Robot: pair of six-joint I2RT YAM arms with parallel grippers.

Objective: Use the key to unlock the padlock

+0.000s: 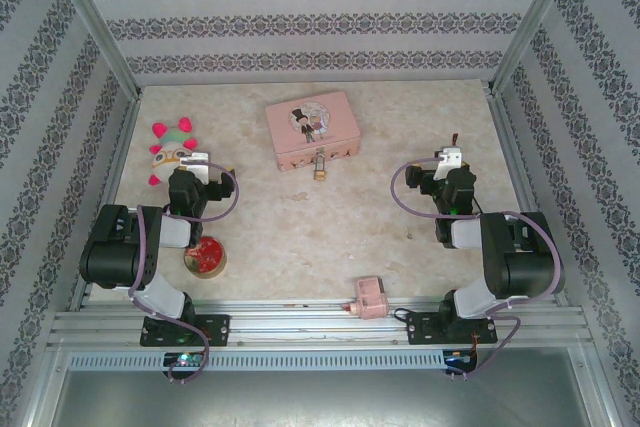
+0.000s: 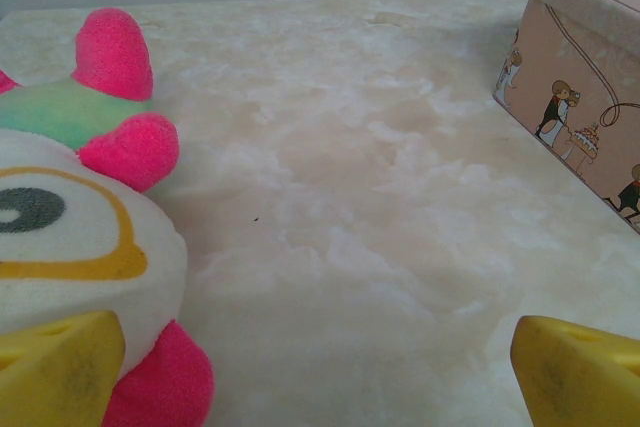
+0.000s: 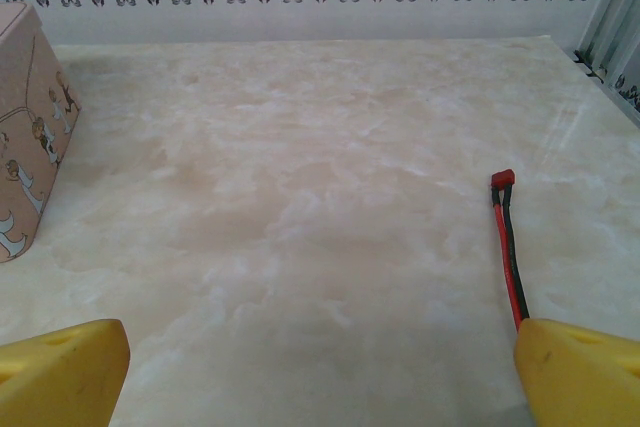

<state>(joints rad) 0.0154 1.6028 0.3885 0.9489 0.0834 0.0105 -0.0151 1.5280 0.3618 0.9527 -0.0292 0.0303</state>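
left gripper (image 1: 190, 160) and right gripper (image 1: 450, 159): fingers spread wide, nothing held.
tiny brass-gold padlock with thin silver shackle (image 1: 319, 171) sits at the near face of the pink rectangular tin box (image 1: 312, 130). long axis runs 12–6 o'clock, shackle end at 12 toward the tin, brass body at 6. it lies between the grippers, well apart from both: 3 o'clock of left, 9 o'clock of right.

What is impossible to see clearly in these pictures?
1. Top view: tiny brass padlock on the pink tin box, too small to tell locked or open.
2. Right wrist view: thin red-and-black cord, near end hidden behind a yellow fingertip.
3. Top view: round red object, partly covered by the left arm.
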